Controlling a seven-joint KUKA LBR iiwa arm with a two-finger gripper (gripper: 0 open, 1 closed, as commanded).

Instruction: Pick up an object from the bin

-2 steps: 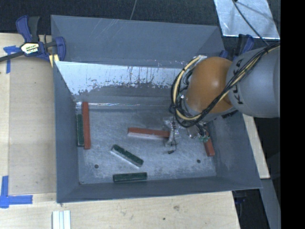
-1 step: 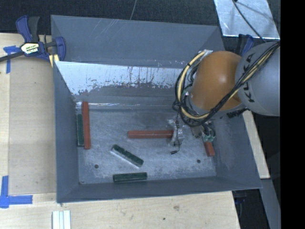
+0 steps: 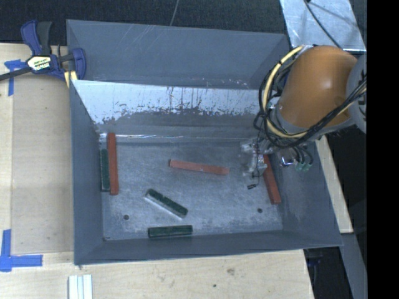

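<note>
My gripper [image 3: 253, 172] hangs low at the bin's right side, its metal fingers pointing down toward the floor. Right beside it, on its right, lies a red-brown stick [image 3: 272, 182] running along the right wall. A second red-brown stick [image 3: 198, 167] lies flat on the floor just to the left of the gripper. I see nothing between the fingers, and their spread is hard to make out.
A dark green bar [image 3: 166, 203] lies slanted in the middle front, another green bar [image 3: 169, 231] along the front wall. At the left wall a red stick [image 3: 112, 164] and a green stick [image 3: 104, 170] lie side by side.
</note>
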